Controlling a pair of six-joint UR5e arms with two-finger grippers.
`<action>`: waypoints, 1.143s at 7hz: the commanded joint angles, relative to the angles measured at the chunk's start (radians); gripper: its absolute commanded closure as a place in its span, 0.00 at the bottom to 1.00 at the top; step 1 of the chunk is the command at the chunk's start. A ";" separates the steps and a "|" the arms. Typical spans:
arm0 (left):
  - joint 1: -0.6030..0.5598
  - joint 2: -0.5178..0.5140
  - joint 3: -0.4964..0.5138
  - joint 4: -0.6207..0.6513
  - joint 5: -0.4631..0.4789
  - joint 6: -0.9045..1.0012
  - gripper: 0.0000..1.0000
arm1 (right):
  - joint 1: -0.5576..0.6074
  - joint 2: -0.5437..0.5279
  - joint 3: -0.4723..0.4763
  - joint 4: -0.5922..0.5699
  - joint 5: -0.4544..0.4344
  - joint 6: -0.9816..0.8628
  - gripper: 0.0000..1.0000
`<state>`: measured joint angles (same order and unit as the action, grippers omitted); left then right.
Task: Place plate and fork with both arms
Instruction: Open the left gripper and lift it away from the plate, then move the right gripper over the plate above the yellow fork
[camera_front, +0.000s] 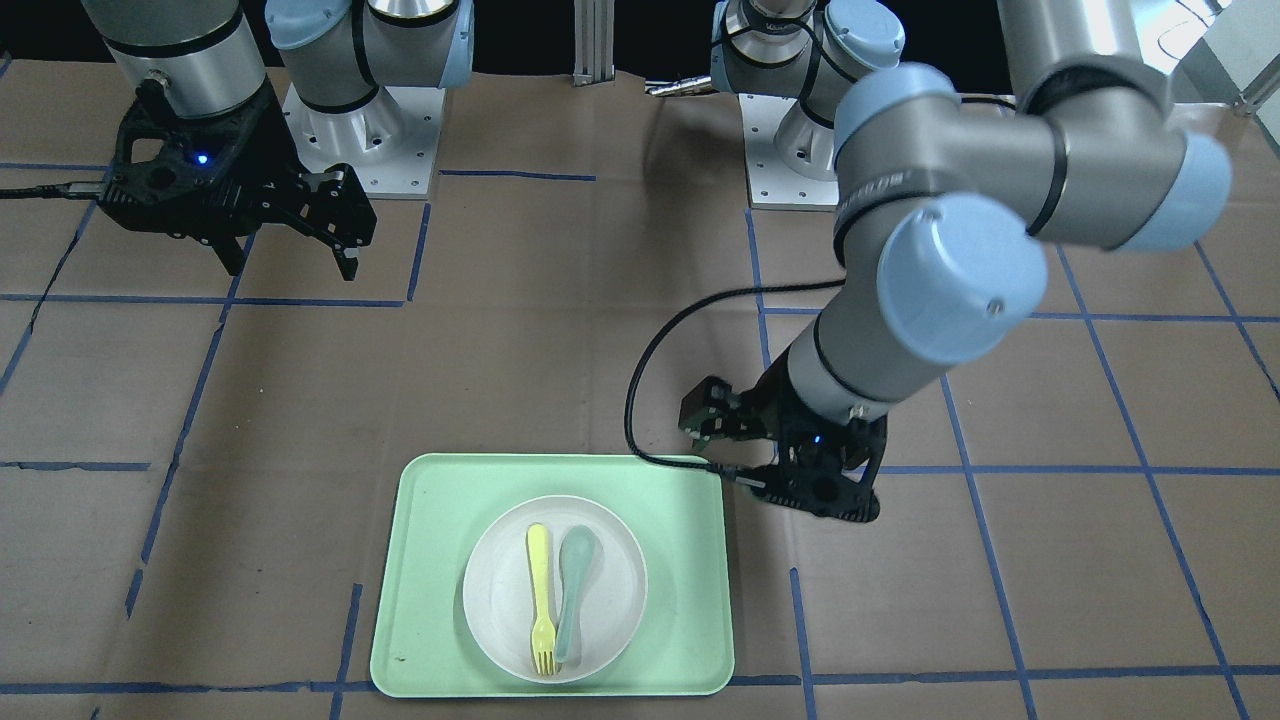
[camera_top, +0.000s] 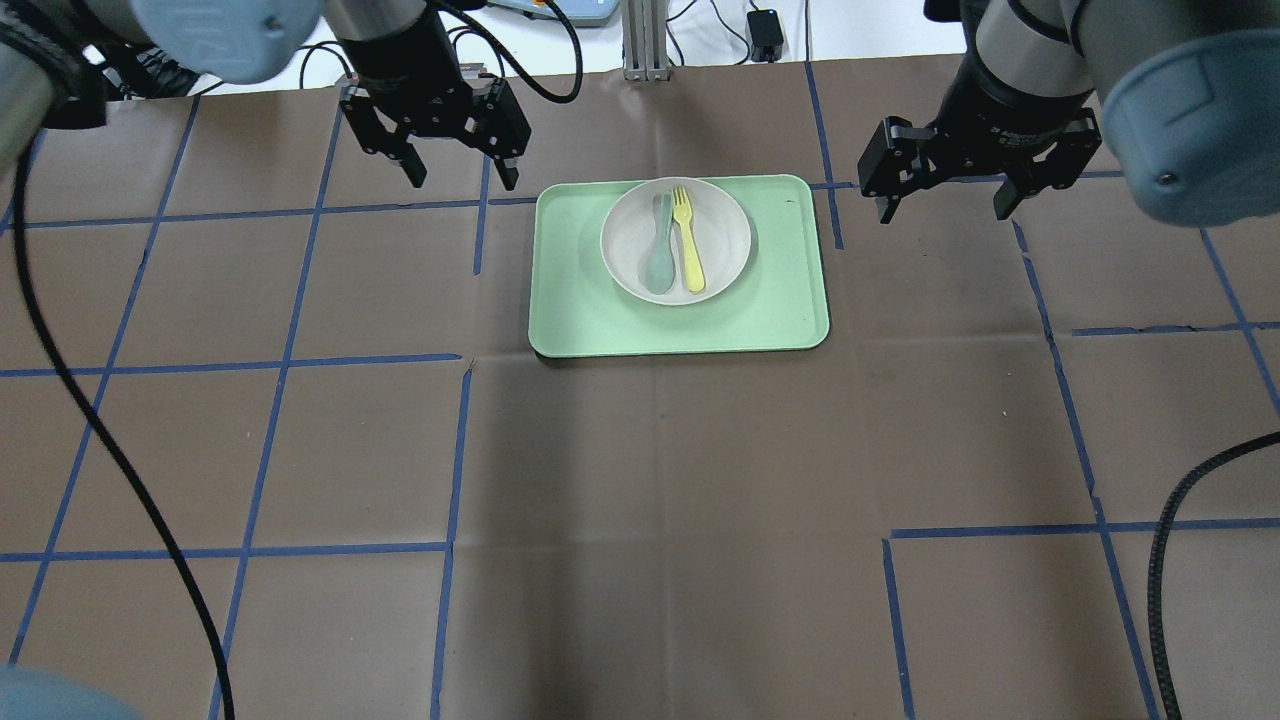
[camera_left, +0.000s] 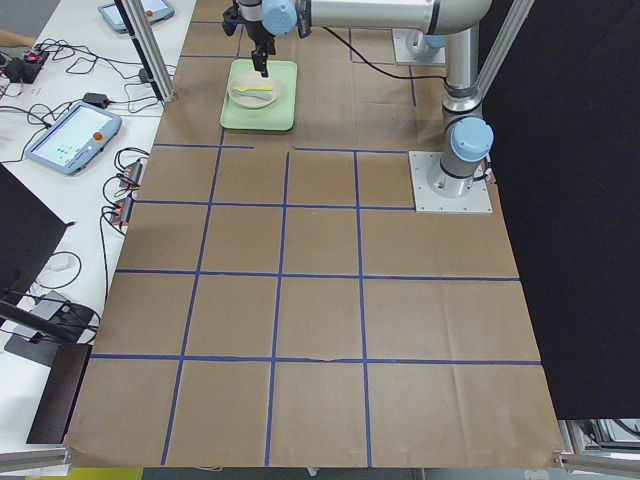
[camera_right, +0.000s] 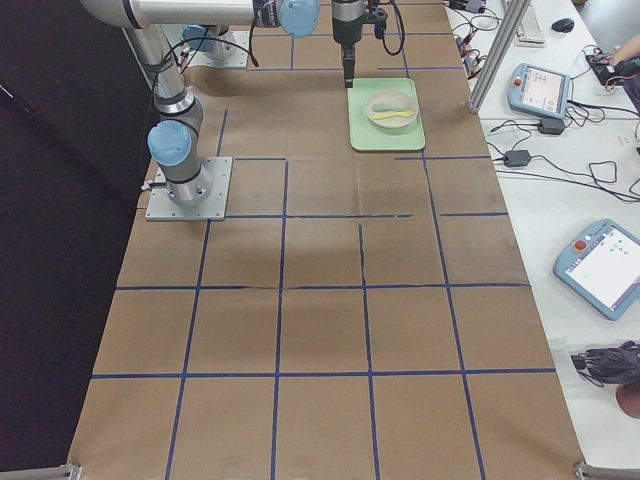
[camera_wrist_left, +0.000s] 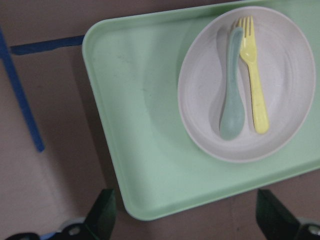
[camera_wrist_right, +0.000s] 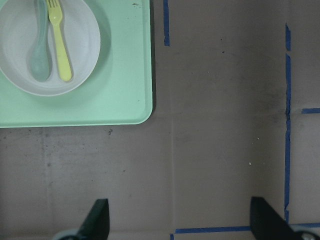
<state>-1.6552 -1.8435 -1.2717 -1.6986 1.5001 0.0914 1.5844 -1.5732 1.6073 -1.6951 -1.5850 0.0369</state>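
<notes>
Two utensils share one plate: the fork (camera_top: 687, 240) and spoon (camera_top: 659, 255) lie side by side in the plate (camera_top: 725, 240), close enough that I can't tell if they touch. The plate sits on the tray (camera_top: 600, 320). In the overhead view, the plate is in the tray's 12 o'clock half, about centred side to side, with its far rim near the tray's far edge. The fork is at 3 o'clock of the spoon, tines to 12. The spoon's bowl points to 6. The left gripper (camera_top: 462, 182) is at about 10 o'clock of the tray, off it, jaws spread wide and empty. The right gripper (camera_top: 944, 213) is at 3 o'clock, well off the tray, jaws also wide apart and empty. Both are over the brown table (camera_top: 640, 500).
</notes>
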 joint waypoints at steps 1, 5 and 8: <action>0.000 0.178 -0.024 -0.197 0.081 -0.039 0.00 | 0.002 0.063 -0.068 -0.009 0.000 0.001 0.00; -0.001 0.218 -0.071 -0.201 0.080 -0.044 0.00 | 0.138 0.357 -0.326 -0.001 -0.012 0.066 0.00; 0.000 0.216 -0.071 -0.197 0.080 -0.027 0.00 | 0.230 0.539 -0.420 -0.088 -0.010 0.171 0.00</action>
<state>-1.6559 -1.6274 -1.3421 -1.8973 1.5791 0.0571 1.7755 -1.1050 1.2103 -1.7309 -1.5960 0.1632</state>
